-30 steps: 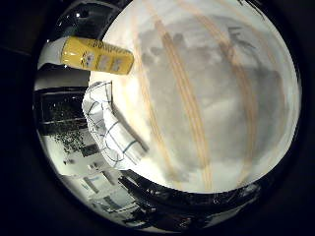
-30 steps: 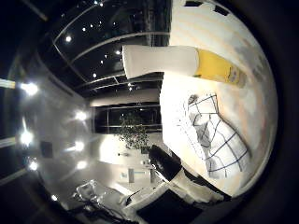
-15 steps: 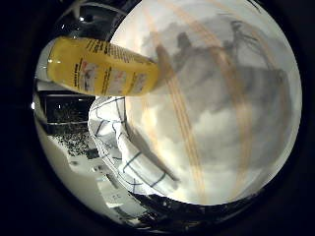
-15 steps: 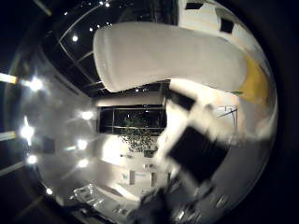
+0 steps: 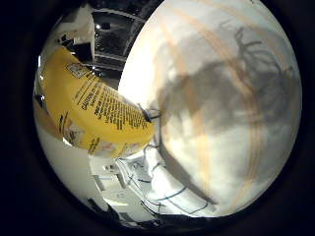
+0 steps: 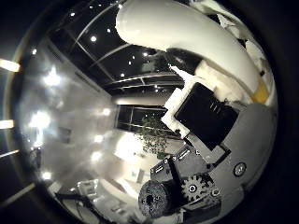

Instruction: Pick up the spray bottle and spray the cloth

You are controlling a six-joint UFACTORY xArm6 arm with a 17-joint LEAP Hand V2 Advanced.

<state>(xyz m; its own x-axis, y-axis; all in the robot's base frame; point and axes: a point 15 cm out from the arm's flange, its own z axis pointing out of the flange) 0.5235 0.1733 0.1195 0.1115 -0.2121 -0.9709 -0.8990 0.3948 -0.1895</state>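
Observation:
The spray bottle's yellow body (image 5: pixel 93 113) with dark print fills much of the little finger side view, very close to my palm. Its white upper part (image 6: pixel 187 32) arches across the thumb side view. My right hand (image 6: pixel 205 144) shows as black and white parts with a gear, and its fingers (image 6: pixel 205 112) are curled in against the bottle's white part. The cloth (image 5: pixel 167 191), white with dark grid lines, lies rumpled on the table just beside the bottle.
The white table (image 5: pixel 221 98) has pale orange stripes and carries the hand's dark shadow. Beyond its edge lies a dark room with ceiling lights, windows and a potted plant (image 6: pixel 152 133).
The palm has closed in on the bottle, which now looks far larger in both views. The fingers have swung in and curled against its white part.

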